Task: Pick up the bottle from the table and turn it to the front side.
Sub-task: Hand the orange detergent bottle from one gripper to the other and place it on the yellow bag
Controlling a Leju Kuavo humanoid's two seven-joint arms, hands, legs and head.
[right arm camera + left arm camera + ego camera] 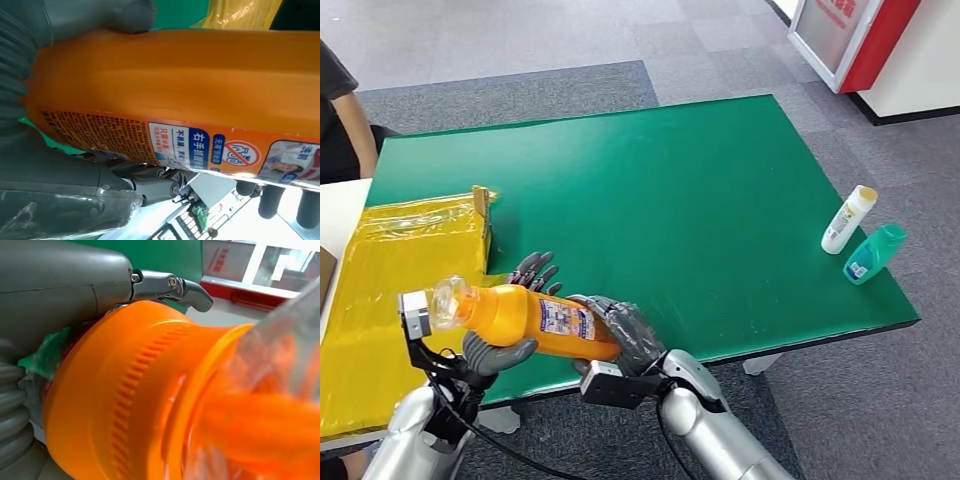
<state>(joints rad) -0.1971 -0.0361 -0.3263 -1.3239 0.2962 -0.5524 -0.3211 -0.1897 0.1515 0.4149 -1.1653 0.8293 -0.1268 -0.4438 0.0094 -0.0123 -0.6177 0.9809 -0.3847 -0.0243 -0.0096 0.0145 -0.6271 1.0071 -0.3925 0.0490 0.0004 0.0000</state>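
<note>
I hold the orange bottle (524,320) level above the green surface (682,200), my left hand (497,345) gripping near its clear cap, my right hand (626,335) clamping its base; my right fingers (641,330) hide the bottom.

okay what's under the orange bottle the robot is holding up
The orange bottle lies sideways in both hands, left hand cupping below it, right hand at its base. Beneath is the green table edge; the strip directly under is covered.

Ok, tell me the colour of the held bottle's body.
Orange bottle, clearest in the right wrist view.
</note>
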